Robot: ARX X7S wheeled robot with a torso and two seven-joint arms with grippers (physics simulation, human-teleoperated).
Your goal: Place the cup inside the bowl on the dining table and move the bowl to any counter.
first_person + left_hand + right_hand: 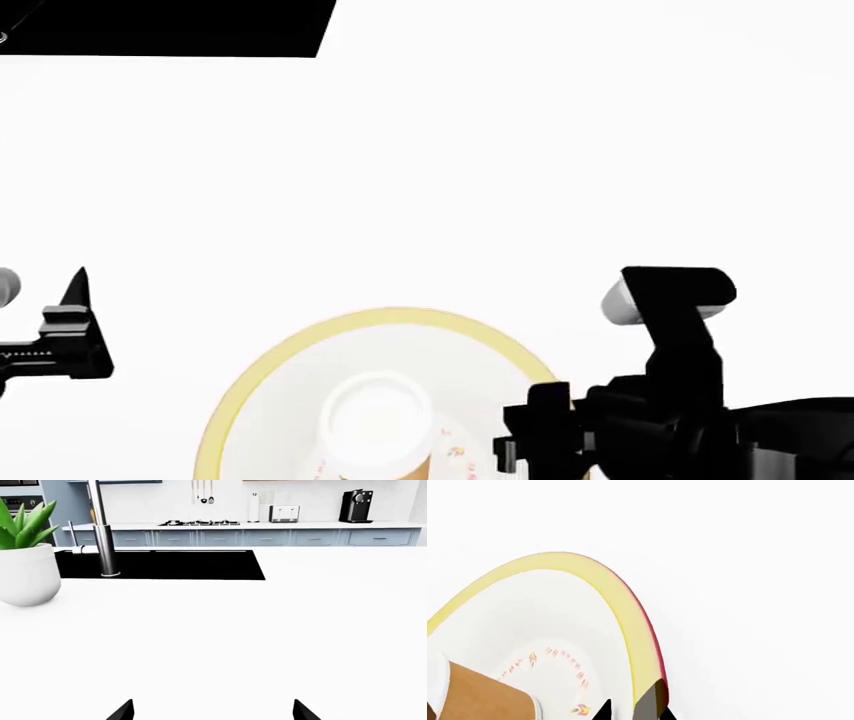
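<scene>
White tabletop (534, 150) bears the bowl (627, 625), rim clamped in the right pincer (634, 710), cup (380, 420) inside.

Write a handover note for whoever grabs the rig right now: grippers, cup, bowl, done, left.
Left gripper: open, empty, hovering over bare white top.
Right gripper: at the bowl's yellow rim, fingers either side of it; grip not confirmed.
Cup: upright inside the bowl.
Bowl: on the white surface in front of the robot, near the sink.
Done: cup in bowl.
Left: confirm the rim grasp, set bowl on a counter.
</scene>
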